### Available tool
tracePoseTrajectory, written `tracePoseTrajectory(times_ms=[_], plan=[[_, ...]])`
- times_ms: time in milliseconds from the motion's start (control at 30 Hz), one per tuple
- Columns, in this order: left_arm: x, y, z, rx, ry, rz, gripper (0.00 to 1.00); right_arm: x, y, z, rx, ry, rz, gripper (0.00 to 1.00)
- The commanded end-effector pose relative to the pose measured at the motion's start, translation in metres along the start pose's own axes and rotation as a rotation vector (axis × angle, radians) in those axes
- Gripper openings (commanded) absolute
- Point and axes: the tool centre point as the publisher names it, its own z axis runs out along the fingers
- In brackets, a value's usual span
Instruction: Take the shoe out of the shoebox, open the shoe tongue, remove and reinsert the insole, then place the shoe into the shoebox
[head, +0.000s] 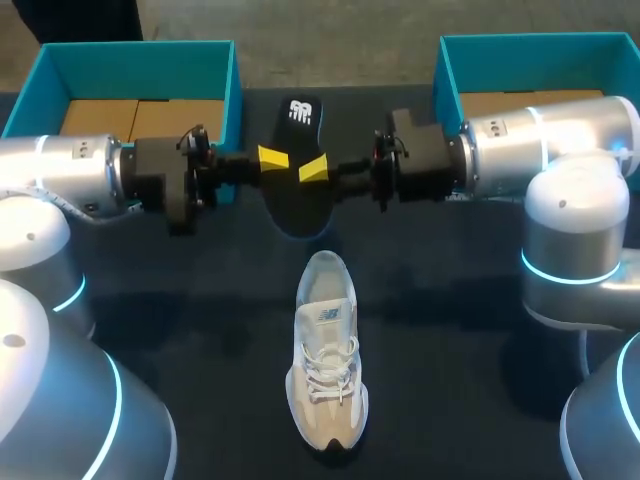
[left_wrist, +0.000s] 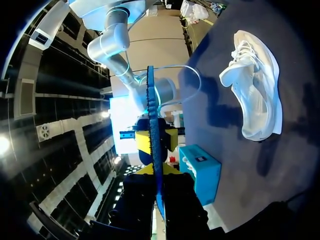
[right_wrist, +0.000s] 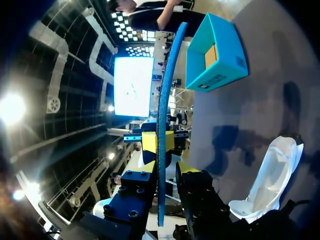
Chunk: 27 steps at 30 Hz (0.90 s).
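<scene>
Black insole (head: 292, 195) is held over the desk (head: 470, 340), with the left end effector (head: 272, 159) clamped on it and right end effector (head: 313, 170) part-open around it. White shoe (head: 325, 365) sits sole-down nearby, untouched. Left wrist: insole edge-on between the fingers. Right wrist: insole between part-open fingers, teal shoebox (right_wrist: 215, 55) ahead.
</scene>
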Motion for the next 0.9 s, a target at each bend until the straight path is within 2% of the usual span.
tracePoseTrajectory(times_ms=[33,167,267,300,333,900], plan=[[-0.0001,-0.0039,-0.0017,-0.001,0.000,0.004,0.00,-0.0004,-0.0006,0.0029,-0.002,-0.001,0.001,0.23],[0.0005,-0.0053,-0.0013,0.001,0.004,0.006,0.00,-0.0006,-0.0016,0.0030,-0.003,0.000,0.002,0.24],[0.0004,-0.0060,-0.0010,0.002,0.006,0.007,0.00,-0.0008,-0.0022,0.0031,-0.004,0.001,0.005,0.21],[0.0003,-0.0061,-0.0009,0.002,0.006,0.007,0.00,-0.0009,-0.0024,0.0032,-0.004,0.002,0.007,0.13],[0.0003,-0.0062,-0.0009,0.002,0.006,0.008,0.00,-0.0009,-0.0025,0.0032,-0.004,0.002,0.008,0.00],[0.0032,-0.0098,-0.0007,-0.004,0.022,0.014,0.00,-0.0004,-0.0065,0.0042,-0.004,0.004,0.002,0.00]])
